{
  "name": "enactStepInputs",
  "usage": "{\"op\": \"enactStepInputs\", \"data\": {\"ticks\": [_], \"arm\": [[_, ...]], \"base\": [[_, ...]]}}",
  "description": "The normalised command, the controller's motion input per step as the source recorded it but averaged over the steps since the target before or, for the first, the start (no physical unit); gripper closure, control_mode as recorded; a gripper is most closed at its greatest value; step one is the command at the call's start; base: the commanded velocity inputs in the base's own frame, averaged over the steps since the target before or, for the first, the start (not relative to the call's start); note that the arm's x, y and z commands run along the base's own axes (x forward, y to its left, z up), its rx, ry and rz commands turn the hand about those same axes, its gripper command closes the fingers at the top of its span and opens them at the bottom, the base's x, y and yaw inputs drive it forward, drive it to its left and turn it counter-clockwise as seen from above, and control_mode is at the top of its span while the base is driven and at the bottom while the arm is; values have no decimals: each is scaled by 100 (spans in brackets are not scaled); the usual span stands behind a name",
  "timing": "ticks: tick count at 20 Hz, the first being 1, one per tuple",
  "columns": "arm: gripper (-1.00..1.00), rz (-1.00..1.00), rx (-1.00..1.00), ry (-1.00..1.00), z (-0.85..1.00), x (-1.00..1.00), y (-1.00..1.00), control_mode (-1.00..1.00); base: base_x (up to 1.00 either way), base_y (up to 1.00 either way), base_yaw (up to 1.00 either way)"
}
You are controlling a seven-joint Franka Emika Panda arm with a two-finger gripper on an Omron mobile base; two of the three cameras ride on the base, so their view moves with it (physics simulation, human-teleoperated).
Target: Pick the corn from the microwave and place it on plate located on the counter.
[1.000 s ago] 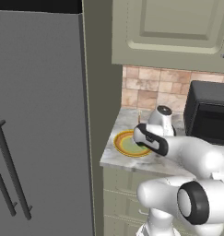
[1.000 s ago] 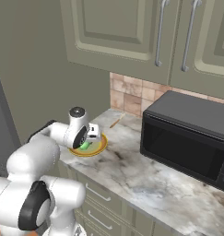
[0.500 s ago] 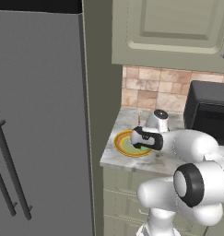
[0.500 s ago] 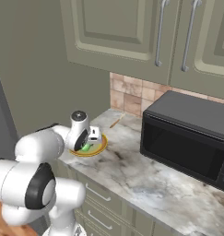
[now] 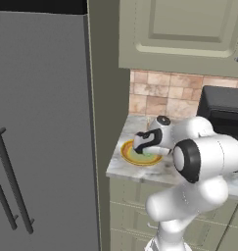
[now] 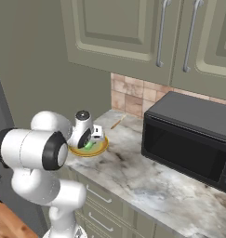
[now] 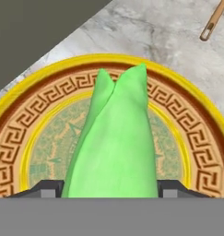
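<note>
Lowered closer over the plate (image 7: 21, 152) since a second ago, elbow swung in nearer the cameras. Gripper (image 7: 111, 190) clamped on the corn (image 7: 114, 147), fingers (image 7: 44, 189) at either flank, leafy tips pointing across the plate's centre. Plate on the bench (image 6: 147, 181) near its left end; microwave (image 6: 189, 135) well apart, door closed.

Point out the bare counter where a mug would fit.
Bare marble lies on the counter between the plate and the microwave, along the front edge. The left end is crowded: gripper with corn over the plate, a wooden utensil behind.
</note>
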Motion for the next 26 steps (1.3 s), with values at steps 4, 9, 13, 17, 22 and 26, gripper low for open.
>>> {"op": "enactStepInputs", "data": {"ticks": [4,9,13,17,22,26], "arm": [[100,0,-1,0,-37,12,7,-100],[-100,0,0,0,0,0,0,-100],[-100,0,0,0,6,-2,0,-100],[-100,0,0,0,79,-34,1,-100],[-100,0,0,0,99,-49,1,-100],[-100,0,0,0,100,-67,0,-100]], "base": [[0,0,0],[0,0,0],[0,0,0],[0,0,0],[0,0,0],[0,0,0]]}}
